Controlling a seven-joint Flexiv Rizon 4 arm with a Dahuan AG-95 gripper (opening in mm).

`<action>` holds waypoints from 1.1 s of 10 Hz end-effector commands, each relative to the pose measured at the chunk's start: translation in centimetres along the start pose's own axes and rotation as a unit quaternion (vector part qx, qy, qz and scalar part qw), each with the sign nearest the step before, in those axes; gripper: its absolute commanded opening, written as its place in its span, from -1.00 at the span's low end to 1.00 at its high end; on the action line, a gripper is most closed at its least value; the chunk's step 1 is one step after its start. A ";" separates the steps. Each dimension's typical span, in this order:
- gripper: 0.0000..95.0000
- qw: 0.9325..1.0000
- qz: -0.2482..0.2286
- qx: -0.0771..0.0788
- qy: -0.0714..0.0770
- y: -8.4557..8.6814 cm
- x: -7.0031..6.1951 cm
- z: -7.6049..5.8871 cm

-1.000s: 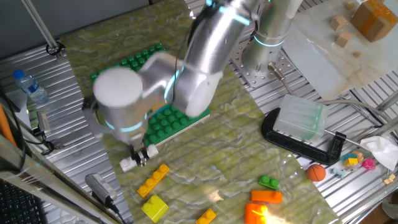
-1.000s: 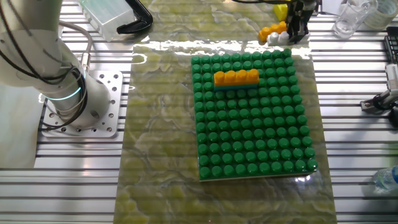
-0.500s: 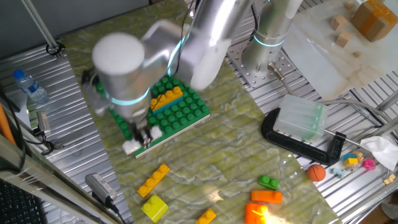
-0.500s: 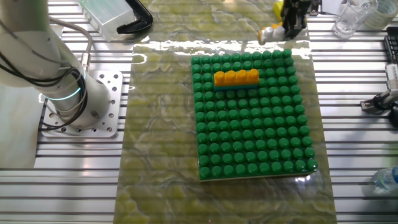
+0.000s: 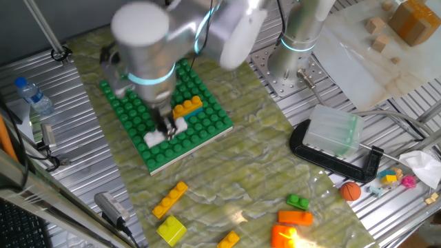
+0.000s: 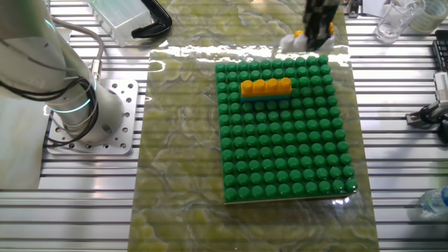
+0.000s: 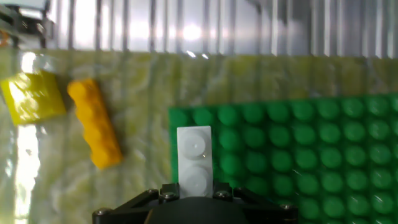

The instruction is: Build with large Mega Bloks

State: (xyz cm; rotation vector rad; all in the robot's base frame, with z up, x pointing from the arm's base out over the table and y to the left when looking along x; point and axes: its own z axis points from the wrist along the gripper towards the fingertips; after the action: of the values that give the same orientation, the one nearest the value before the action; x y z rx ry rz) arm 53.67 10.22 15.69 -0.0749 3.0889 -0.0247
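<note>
My gripper (image 5: 165, 127) is shut on a long white Mega Blok (image 5: 164, 133) and holds it above the near corner of the green studded baseplate (image 5: 204, 118). The hand view shows the white brick (image 7: 194, 154) hanging over the baseplate's (image 7: 311, 162) edge studs. In the other fixed view the gripper (image 6: 308, 40) carries the white brick (image 6: 288, 43) just past the baseplate's far edge. A yellow-orange four-stud bar (image 6: 266, 87) on a cyan one is seated on the plate. A loose yellow-orange bar (image 5: 170, 200) and a yellow brick (image 5: 171, 229) lie on the mat.
Orange (image 5: 295, 218) and green (image 5: 298, 202) bricks lie at the front right. A black clamp (image 5: 334, 155) holding a clear box (image 5: 333, 131) stands to the right. The arm's base (image 6: 84, 115) is bolted beside the mat. A water bottle (image 5: 31, 95) lies at the left.
The arm has lifted the white brick higher and carried it back over the baseplate's corner. The stacked bar on the plate has not moved.
</note>
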 end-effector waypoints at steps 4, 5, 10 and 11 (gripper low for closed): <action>-1.00 0.999 -0.003 0.035 0.005 -1.8 2.9 0.3; -1.00 0.999 -0.008 0.034 0.007 -2.1 3.4 0.5; -1.00 1.000 -0.010 0.029 0.008 -2.0 3.2 0.4; -1.00 1.000 0.019 0.016 0.006 -2.0 3.2 0.4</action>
State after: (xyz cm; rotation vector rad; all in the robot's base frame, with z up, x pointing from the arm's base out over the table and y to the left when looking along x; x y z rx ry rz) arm 50.89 8.18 15.01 -0.0924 3.1094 -0.1076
